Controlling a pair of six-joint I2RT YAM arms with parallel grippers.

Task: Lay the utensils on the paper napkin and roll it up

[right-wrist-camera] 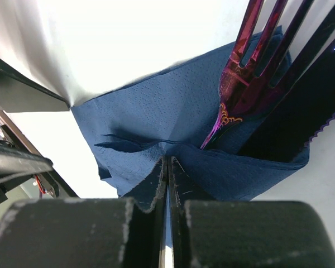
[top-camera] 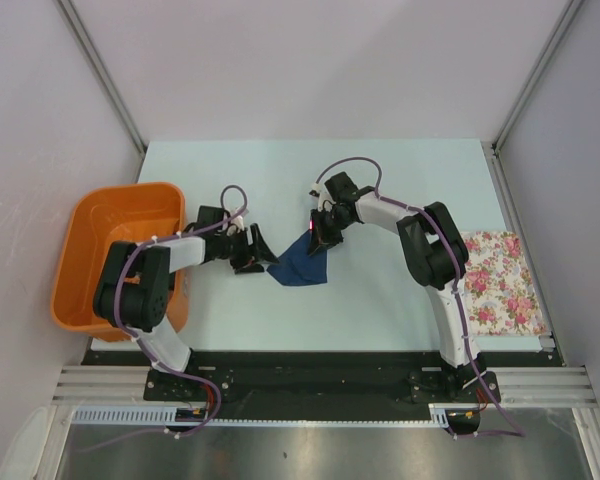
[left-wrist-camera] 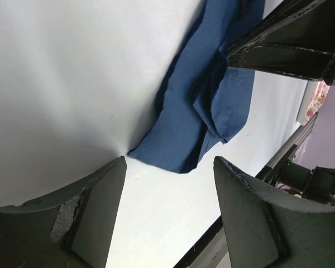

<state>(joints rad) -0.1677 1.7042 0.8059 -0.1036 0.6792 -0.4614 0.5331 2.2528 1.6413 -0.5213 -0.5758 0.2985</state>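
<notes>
Top view: one paper napkin lies mid-table between left gripper and right gripper; one orange bin at left, one floral cloth at right. Left wrist: jaws stand wide apart, holding nothing, napkin corner just ahead. Right wrist: fingers pinch tight on a napkin fold; one purple fork and one dark serrated piece lie on it.

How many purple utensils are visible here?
2: a fork on the navy napkin, and beside it a dark serrated piece, probably a knife. Others may be hidden in the folds.
</notes>
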